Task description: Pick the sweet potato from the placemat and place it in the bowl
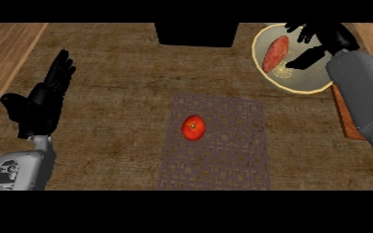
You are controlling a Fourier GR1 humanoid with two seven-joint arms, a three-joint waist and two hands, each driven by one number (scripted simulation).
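Lettering: none to read, looking over it all right now.
Placemat (233,128): just a repeating lattice weave, no words or numbers.
Bowl (307,82): plain pale wall, no mark or brand.
Counter (109,79): bare grain only, no label.

Left hand (42,101): fingers straight, upright, resting at left edge. Right hand (329,38): upper right, fingers spread; right forearm (353,86) extended forward
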